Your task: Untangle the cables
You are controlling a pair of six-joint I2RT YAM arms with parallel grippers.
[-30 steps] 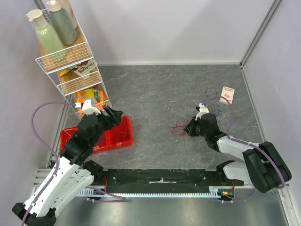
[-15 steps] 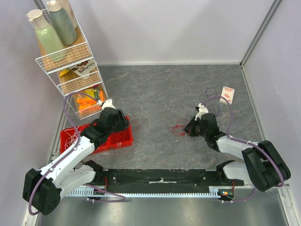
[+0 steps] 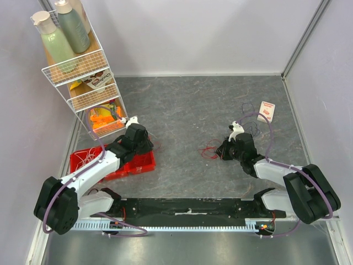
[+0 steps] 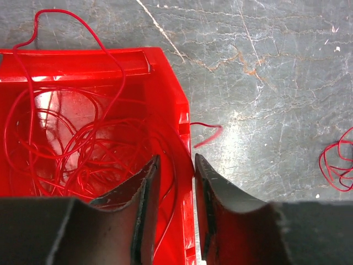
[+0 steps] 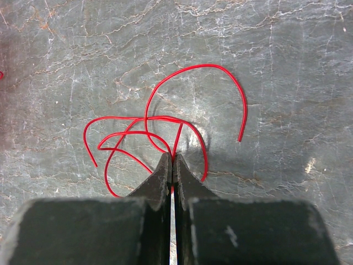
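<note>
Several thin red cables (image 4: 71, 143) lie coiled inside a red bin (image 4: 99, 52). My left gripper (image 4: 175, 159) hangs over the bin's right end (image 3: 144, 144), one finger inside and one outside its wall. Its jaws stand a little apart, with a red strand running through the gap. A short red end (image 4: 207, 132) lies on the floor beside the bin. My right gripper (image 5: 173, 156) is low on the floor at centre right (image 3: 223, 151), shut on a looped red cable (image 5: 165, 118). Dark purple cables (image 3: 252, 109) trail behind it.
A white wire rack (image 3: 83, 72) with bottles and packets stands at the back left, close to the red bin (image 3: 140, 164). A small white card (image 3: 267, 110) lies at the back right. A black rail (image 3: 187, 208) runs along the near edge.
My left arm has swung right and down to the bin's right end, and its jaws have narrowed. The right arm has stayed put, still pinching the red cable.
</note>
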